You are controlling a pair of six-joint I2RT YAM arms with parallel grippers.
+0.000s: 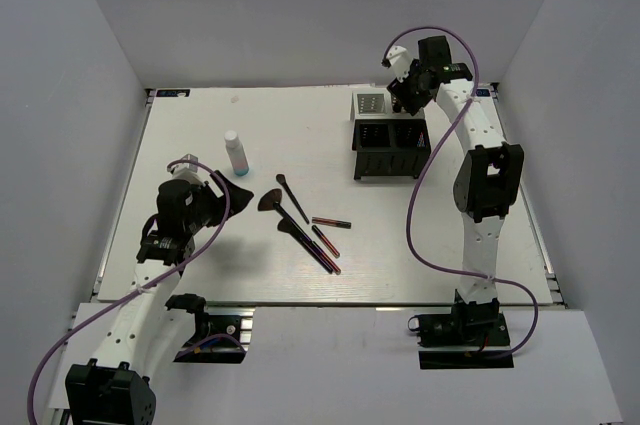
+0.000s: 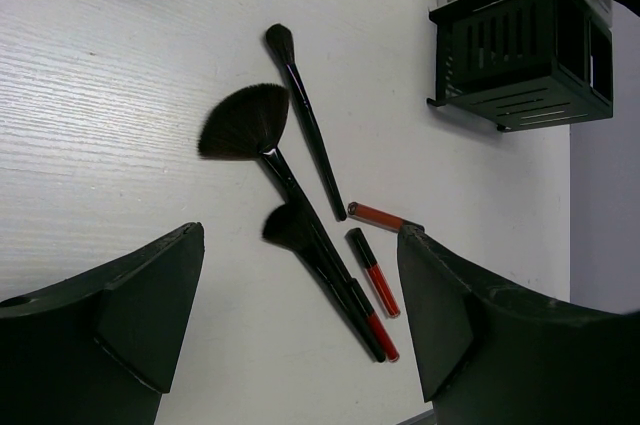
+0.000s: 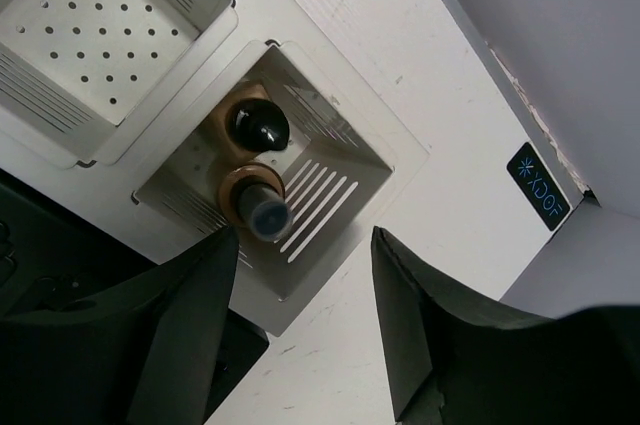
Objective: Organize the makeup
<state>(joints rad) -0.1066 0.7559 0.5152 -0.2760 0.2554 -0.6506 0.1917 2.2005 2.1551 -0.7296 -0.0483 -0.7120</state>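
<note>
Makeup (image 1: 318, 238) barely sorted: two bottles (image 3: 255, 170) stand in the organizer (image 1: 390, 150) (its white bin); brushes (image 1: 290, 207), pencils (image 1: 330, 221) and blue-based bottle (image 1: 236, 153) lie on the table (image 1: 200, 115) left of it. Left end effector (image 2: 300, 245) and right end effector (image 3: 305, 237) gape empty.

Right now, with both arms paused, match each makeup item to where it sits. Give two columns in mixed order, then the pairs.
1. fan brush
2. white-capped bottle
3. tan bottles

A. standing inside a white compartment
B. lying flat on the table beside the other brushes
C. standing alone on the table

Pairs: 1-B, 2-C, 3-A.
</note>
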